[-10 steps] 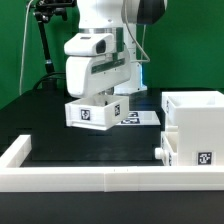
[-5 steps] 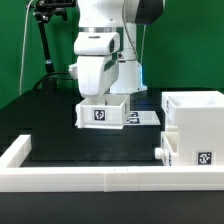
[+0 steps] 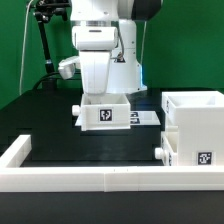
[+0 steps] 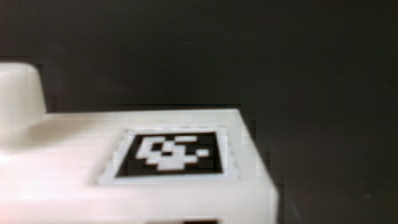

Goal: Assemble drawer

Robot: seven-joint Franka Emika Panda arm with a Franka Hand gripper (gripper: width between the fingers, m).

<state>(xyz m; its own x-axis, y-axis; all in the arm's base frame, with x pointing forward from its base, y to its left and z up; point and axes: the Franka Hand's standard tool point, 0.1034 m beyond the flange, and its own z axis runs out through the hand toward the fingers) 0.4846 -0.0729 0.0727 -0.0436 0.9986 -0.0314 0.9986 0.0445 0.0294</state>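
Note:
My gripper [image 3: 105, 97] is shut on a small white tray [image 3: 105, 116] and holds it at or just above the black table, left of the middle. The tray's square tag faces the exterior view and its knob [image 3: 77, 110] points to that view's left. The tall white case [image 3: 196, 118] stands at the exterior view's right. A second tray with a knob [image 3: 160, 152] and a tag [image 3: 205, 157] sits in its lower part. In the wrist view the held tray [image 4: 107, 190] fills the lower left with its tag [image 4: 173, 153] and knob [image 4: 18, 95]; my fingers are hidden.
A low white border wall [image 3: 100, 180] runs along the front and up the exterior view's left side [image 3: 14, 152]. The marker board [image 3: 143, 117] lies flat behind the held tray. A black stand [image 3: 44, 40] rises at the back left.
My arm has moved toward the exterior view's left with the tray and turned it, so the tag now faces that view squarely. The case has not moved.

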